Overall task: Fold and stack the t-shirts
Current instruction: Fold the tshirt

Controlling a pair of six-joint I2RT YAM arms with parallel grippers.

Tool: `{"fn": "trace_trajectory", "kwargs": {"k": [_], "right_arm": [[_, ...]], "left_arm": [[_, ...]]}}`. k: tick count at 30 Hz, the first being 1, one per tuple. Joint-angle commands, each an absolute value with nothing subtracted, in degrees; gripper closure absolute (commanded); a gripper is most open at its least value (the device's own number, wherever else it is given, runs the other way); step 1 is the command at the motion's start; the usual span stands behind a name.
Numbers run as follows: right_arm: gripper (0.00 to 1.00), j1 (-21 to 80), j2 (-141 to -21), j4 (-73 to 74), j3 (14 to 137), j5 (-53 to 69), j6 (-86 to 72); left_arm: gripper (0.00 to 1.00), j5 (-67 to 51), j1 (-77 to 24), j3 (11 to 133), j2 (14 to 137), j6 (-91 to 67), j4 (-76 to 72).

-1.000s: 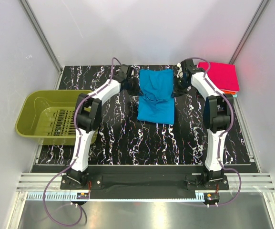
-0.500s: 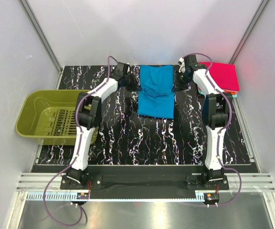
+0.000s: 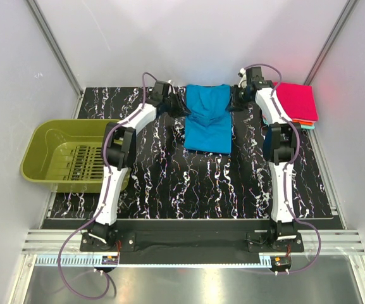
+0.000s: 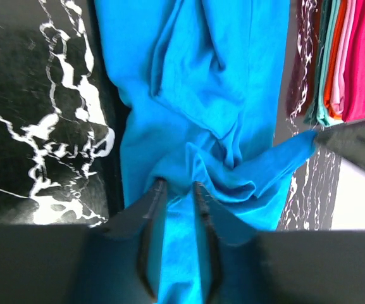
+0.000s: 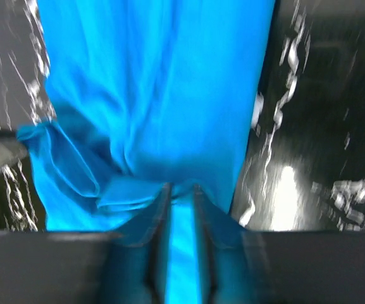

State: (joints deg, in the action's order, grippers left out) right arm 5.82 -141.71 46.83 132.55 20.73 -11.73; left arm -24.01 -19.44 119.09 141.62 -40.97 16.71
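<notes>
My left gripper (image 4: 177, 185) holds its fingers slightly apart, with a fold of the blue t-shirt (image 4: 195, 95) in the gap. My right gripper (image 5: 181, 187) stands the same way on the opposite edge. I cannot tell whether either one pinches the cloth. The shirt lies rumpled at the far middle of the table (image 3: 169, 183), between both grippers. At the far right sits a stack of folded t-shirts (image 3: 296, 101), magenta on top.

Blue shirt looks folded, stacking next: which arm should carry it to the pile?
Probably right. The right gripper sits at the blue shirt edge nearest the pink-topped pile; the left gripper is at the opposite edge, farther away.
</notes>
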Motion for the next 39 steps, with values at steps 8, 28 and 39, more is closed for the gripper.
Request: {"fn": "trace_trajectory", "kwargs": {"k": [8, 28, 39], "right_arm": [[0.59, 4.7, -130.6, 48.7, 123.3, 20.7, -15.9], [0.48, 4.7, -114.1, 33.3, 81.7, 30.0, -13.3], [0.50, 4.8, -117.3, 29.7, 79.7, 31.5, -14.0]], "left_arm": [[0.50, -22.9, -18.1, 114.7, 128.5, -35.3, 16.6], [0.55, -23.2, -22.7, 87.8, 118.5, -31.7, 18.6], [0.58, -24.4, -24.6, 88.3, 123.3, -32.2, 18.3]]}}
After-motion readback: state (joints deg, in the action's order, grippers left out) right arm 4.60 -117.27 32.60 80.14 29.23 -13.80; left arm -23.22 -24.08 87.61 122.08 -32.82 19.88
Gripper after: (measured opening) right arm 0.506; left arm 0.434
